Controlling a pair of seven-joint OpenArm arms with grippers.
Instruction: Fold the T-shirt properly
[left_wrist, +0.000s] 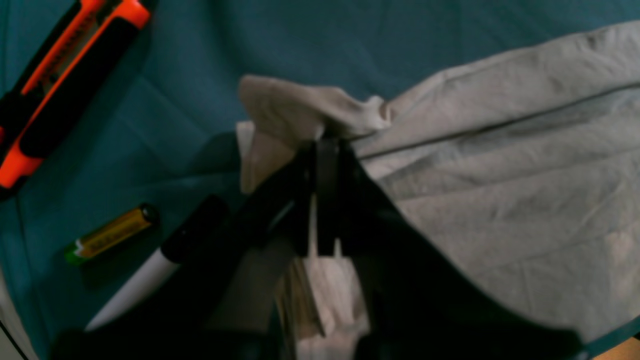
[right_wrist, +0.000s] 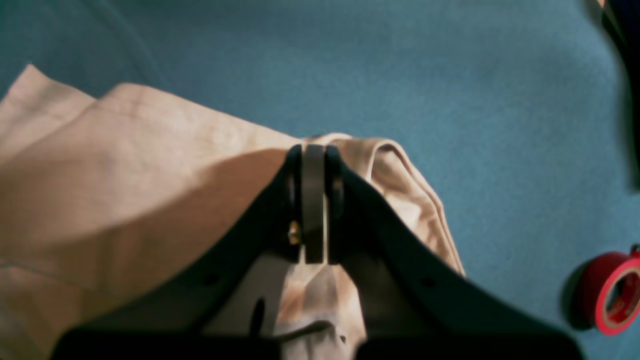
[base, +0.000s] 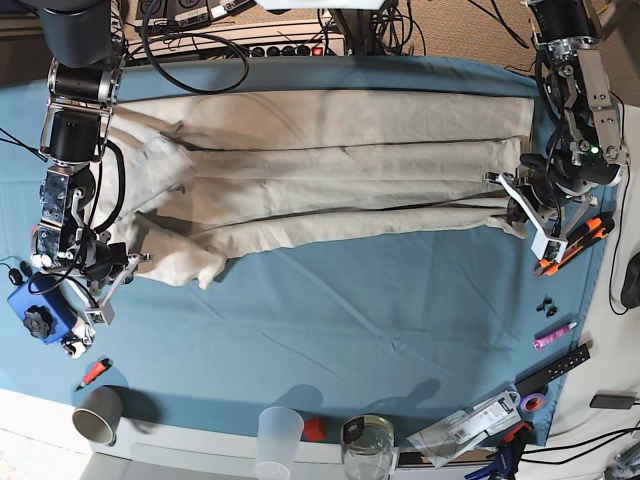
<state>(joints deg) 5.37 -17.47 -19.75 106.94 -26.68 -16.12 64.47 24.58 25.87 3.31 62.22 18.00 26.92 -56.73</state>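
Beige cloth sat pinched in both closed grippers, left (left_wrist: 327, 145) and right (right_wrist: 314, 150); the shirt (base: 330, 170) lay stretched from nine to three o'clock. Uneven pulling could have slipped a thin pinch free.

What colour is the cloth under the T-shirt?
Teal-blue, plain; the tablecloth under the T-shirt shows best in the base view.

- T-shirt (base: 330, 170): beige, wrinkled, folded lengthwise into a long band
- lies across the table's 12 o'clock half, running 9 to 3 o'clock
- bunched, rumpled at the 9 o'clock end; both ends pinched up
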